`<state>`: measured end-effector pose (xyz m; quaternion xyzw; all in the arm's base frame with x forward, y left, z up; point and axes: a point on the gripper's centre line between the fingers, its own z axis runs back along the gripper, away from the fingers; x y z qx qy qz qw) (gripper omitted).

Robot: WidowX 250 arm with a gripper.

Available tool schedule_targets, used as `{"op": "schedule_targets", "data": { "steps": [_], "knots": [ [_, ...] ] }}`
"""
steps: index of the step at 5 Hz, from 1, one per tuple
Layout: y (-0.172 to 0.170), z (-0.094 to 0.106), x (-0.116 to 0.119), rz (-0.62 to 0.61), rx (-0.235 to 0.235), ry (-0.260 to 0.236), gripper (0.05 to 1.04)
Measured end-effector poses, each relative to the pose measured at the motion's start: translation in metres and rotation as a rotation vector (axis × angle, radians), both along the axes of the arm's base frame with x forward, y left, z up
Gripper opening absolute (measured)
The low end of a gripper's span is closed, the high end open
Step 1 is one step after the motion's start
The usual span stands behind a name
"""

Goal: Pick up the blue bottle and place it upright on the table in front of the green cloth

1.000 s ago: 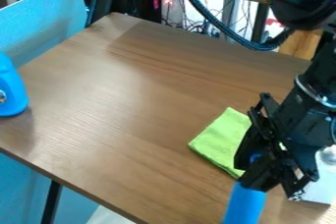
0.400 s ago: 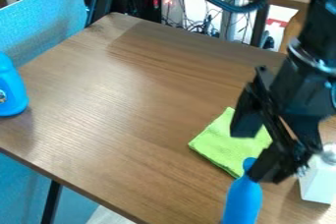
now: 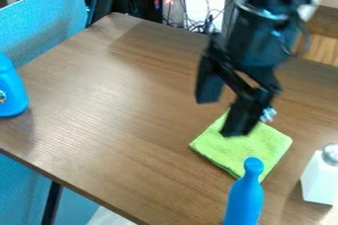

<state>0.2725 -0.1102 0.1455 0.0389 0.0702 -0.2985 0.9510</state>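
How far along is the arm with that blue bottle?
Letting go looks done: the blue bottle stands near the green cloth, clear of the gripper. Nothing is in hand; the jaws are apart, and the arm has moved up and away from the bottle. Backing off seems mostly finished; whether anything else is left, I can't tell.

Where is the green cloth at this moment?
In the camera view, the cloth is on the table, right of centre, just beyond the blue pin, below the hand.
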Motion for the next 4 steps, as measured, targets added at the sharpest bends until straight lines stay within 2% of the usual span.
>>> {"op": "schedule_targets", "data": {
  "steps": [1, 2, 3, 4],
  "knots": [
    [0.022, 0.009, 0.027, 0.199, -0.072, -0.071, 1.004],
    [0.024, -0.008, 0.047, 0.299, -0.007, -0.069, 1.004],
    [0.012, -0.014, 0.059, 0.266, 0.032, -0.060, 1.004],
    [-0.004, -0.025, 0.059, 0.225, 0.023, -0.043, 1.004]
  ]
}}
